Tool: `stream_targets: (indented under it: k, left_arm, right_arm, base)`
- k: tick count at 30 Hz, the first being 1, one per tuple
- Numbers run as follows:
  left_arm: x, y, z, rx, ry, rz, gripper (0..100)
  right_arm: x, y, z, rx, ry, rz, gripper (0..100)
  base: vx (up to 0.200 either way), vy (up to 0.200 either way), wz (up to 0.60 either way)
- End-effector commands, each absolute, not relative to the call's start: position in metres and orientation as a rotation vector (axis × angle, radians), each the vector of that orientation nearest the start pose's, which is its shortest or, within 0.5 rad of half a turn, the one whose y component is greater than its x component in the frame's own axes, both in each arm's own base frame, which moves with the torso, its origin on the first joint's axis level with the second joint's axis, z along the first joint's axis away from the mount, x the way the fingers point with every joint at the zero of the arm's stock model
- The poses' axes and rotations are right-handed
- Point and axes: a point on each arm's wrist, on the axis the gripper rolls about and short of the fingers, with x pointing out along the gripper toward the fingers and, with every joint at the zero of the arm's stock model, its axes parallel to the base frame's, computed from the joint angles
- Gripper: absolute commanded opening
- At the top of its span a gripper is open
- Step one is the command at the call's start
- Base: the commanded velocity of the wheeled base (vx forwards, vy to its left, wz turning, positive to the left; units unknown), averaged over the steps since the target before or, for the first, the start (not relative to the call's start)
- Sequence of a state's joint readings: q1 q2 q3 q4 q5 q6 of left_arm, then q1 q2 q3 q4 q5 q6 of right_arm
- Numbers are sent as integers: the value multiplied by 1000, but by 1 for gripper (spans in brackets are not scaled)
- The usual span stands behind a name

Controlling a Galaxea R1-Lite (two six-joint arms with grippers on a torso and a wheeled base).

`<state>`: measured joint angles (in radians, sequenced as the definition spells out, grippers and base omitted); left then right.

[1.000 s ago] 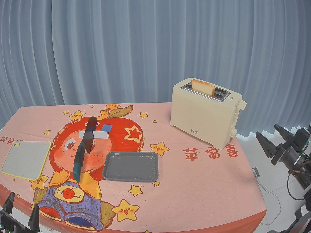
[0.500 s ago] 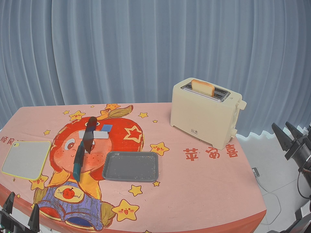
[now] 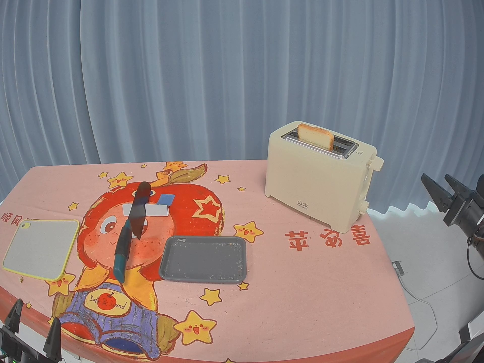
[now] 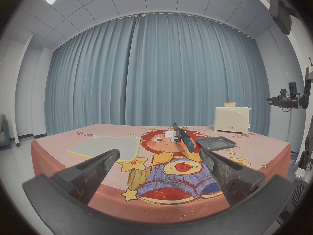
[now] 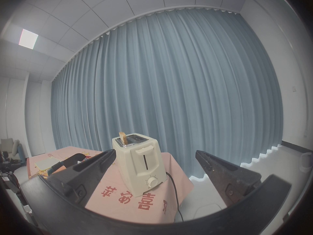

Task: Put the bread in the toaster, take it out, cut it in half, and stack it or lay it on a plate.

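My right claw (image 3: pixel 436 180) hung off the table's right side, level with the toaster (image 3: pixel 317 182) and well apart from it. Its jaws were spread wide with nothing between them. From its wrist camera I looked between the two fingers (image 5: pixel 81 177) at the toaster's lever end, with its dial and its cable (image 5: pixel 172 186) trailing off the table edge.

My left claw (image 3: pixel 36 311) sat low at the near left corner of the table (image 3: pixel 312 288), also wide open and empty.

The bread (image 3: pixel 315 135) stood upright in one of the toaster's slots, its top poking above the rim. The toaster sat at the far right of the table.

Near the middle lay the grey plate (image 3: pixel 166 258), a flat rectangular tray with crumbs on it. Just to its left lay the knife (image 3: pixel 128 233), teal handle toward me and its dark blade resting across a small white block (image 3: pixel 156 209). The cutting board (image 3: pixel 40 248), grey with a yellow rim, lay flat by the left edge, apart from the knife.
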<state>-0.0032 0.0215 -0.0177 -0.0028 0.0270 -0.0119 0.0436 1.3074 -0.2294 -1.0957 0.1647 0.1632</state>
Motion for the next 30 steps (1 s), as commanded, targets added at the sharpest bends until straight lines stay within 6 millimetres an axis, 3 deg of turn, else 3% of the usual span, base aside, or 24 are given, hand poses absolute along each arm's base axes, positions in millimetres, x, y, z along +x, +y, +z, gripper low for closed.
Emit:
stream_targets:
  k: [1, 19, 30]
  left_arm:
    - [-21, 1, 76, -12, 20, 25, 100]
    - [-21, 1, 76, -12, 20, 25, 100]
    - [-21, 1, 76, -12, 20, 25, 100]
  right_arm:
    - [180, 12, 193, 136, -29, 219, 100]
    - [201, 20, 226, 115, 2, 247, 100]
    - [218, 40, 219, 88, 69, 333, 100]
  base:
    - [0, 0, 0]
    - [0, 0, 0]
    - [0, 0, 0]
